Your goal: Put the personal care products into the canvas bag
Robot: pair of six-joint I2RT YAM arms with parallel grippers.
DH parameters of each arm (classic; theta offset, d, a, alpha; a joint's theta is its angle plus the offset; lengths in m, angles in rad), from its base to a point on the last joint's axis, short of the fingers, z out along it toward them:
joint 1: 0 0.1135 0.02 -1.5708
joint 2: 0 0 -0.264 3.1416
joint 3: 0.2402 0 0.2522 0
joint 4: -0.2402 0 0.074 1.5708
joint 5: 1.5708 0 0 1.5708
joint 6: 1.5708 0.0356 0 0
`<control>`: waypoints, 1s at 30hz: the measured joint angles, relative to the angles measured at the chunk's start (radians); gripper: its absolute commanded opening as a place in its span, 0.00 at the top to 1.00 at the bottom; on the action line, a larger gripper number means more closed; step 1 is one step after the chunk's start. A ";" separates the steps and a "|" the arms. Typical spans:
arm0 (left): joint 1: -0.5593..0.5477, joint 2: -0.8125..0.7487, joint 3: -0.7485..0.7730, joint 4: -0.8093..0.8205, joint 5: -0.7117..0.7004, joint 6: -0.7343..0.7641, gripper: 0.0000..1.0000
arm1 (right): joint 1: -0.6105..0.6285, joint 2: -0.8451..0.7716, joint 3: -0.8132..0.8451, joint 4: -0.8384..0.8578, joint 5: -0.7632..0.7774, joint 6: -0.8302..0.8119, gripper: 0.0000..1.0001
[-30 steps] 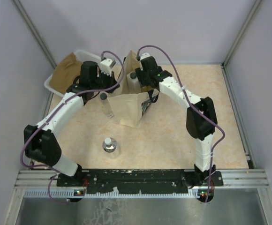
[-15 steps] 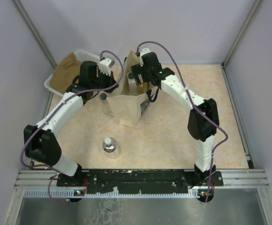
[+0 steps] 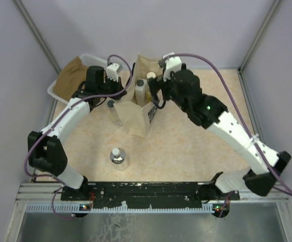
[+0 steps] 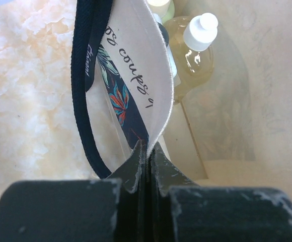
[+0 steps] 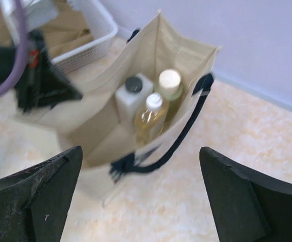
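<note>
The canvas bag (image 3: 136, 113) stands upright at the middle back, its mouth open. Three personal care products stand inside it: the square whitish bottle (image 5: 132, 95), the olive-green bottle (image 5: 169, 83) and the amber bottle (image 5: 150, 117). My left gripper (image 4: 147, 147) is shut on the bag's left rim (image 3: 125, 94). My right gripper (image 5: 140, 149) hangs open and empty just above and to the right of the bag (image 3: 157, 94). The slim clear bottle (image 3: 115, 114) stands left of the bag. The silvery round bottle (image 3: 118, 156) stands nearer the front.
A white plastic tub (image 3: 65, 75) with brown cloth sits at the back left, close behind my left arm. The bag's black handle (image 4: 84, 96) loops down outside the rim. Walls enclose the table on three sides.
My right gripper has opened wide and risen up from the bag, its elbow swinging low to the right. The left gripper has kept its hold on the rim.
</note>
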 measured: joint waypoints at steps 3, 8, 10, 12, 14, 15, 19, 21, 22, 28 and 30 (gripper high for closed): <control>0.003 0.002 0.002 0.000 0.000 0.000 1.00 | 0.083 -0.154 -0.161 0.015 0.020 0.016 0.01; 0.006 0.009 0.014 -0.010 0.003 0.000 1.00 | 0.311 -0.227 -0.362 0.028 0.050 0.022 0.01; 0.007 0.013 0.019 -0.011 0.010 0.000 1.00 | 0.398 -0.214 -0.438 0.039 0.056 0.014 0.01; 0.008 0.018 0.022 -0.013 0.019 0.000 1.00 | 0.469 -0.189 -0.508 0.052 0.056 0.006 0.01; 0.010 0.023 0.026 -0.015 0.024 0.000 1.00 | 0.505 -0.151 -0.561 0.071 0.050 0.000 0.01; 0.011 0.025 0.027 -0.015 0.027 0.000 1.00 | 0.512 -0.131 -0.583 0.080 0.047 -0.005 0.01; 0.011 0.027 0.029 -0.015 0.037 -0.001 1.00 | 0.513 -0.071 -0.636 0.164 0.009 -0.022 0.01; 0.011 0.027 0.029 -0.015 0.039 -0.001 1.00 | 0.513 -0.046 -0.636 0.205 -0.017 -0.032 0.01; 0.011 0.027 0.029 -0.015 0.040 -0.001 1.00 | 0.513 -0.030 -0.636 0.235 -0.038 -0.039 0.01; 0.011 0.034 0.031 -0.015 0.042 0.000 1.00 | 0.516 0.115 -0.562 0.268 -0.143 -0.081 0.01; 0.011 0.036 0.031 -0.015 0.042 0.000 1.00 | 0.518 0.171 -0.502 0.229 -0.169 -0.096 0.01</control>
